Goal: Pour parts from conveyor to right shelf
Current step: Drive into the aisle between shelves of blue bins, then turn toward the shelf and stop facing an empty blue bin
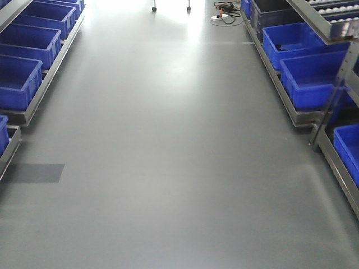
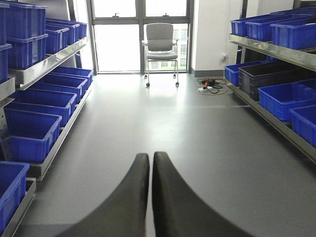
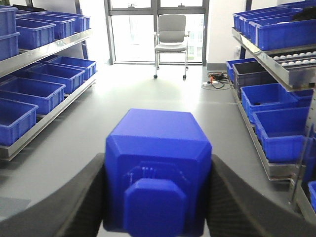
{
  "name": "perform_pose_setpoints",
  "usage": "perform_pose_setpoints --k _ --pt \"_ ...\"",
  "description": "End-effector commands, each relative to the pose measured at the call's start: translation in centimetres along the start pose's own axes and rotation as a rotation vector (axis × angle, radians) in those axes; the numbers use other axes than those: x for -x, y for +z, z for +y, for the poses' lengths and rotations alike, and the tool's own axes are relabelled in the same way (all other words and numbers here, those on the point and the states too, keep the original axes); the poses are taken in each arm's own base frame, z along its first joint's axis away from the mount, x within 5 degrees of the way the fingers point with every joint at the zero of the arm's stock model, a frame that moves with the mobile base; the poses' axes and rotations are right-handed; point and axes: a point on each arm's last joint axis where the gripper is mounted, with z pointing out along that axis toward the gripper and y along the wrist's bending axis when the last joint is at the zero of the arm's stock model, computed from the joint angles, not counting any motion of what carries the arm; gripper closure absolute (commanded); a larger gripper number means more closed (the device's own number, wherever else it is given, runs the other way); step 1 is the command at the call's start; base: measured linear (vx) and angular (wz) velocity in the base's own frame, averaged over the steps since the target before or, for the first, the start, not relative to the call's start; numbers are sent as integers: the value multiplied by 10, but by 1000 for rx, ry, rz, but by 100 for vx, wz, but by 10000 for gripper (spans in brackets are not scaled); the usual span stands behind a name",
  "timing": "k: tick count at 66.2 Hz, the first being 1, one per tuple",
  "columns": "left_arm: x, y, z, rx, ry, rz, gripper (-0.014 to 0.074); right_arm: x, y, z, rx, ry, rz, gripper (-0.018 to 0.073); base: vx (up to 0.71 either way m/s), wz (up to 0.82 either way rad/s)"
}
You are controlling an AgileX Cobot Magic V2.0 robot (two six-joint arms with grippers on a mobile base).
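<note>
I am holding one small bright blue plastic block [image 3: 155,148], cube-bodied with a short round stud, in the right tool [image 3: 157,168]. Its dark fingers are clamping the block's two flanks, and the stud is pointing back toward the wrist camera. The block is hanging above the grey floor [image 1: 168,168] in the middle of the aisle, well apart from any bin. The left tool [image 2: 150,159] is clenched on nothing, its two black fingers pressing together tip to tip.

The conveyor is not showing in any view, so I am judging that the pick-up is done and the carrying is under way. The stainless steel right shelf [image 3: 269,60], with lanes of small white rollers [image 3: 296,55] on its upper tier, is running along the right side of the aisle. Large deep blue rectangular plastic bins [image 3: 284,140] are sitting in a row along its lower tier's front edge. I cannot tell what, if anything, is lying in them.

As I am reading it, three things are remaining: turning toward that shelf, bringing the block over a bin's rim, and tipping it in.
</note>
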Motion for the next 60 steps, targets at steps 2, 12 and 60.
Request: perform_pose_setpoints --k 2,12,60 --pt "12 0 -1 -9 -14 -77 603 15 -2 1 11 -19 -94 564 66 8" --pt "12 0 -1 -9 -14 -77 603 15 -2 1 11 -19 -94 564 64 7" --pt "12 0 -1 -9 -14 -77 603 15 -2 1 10 -19 -94 564 53 22"
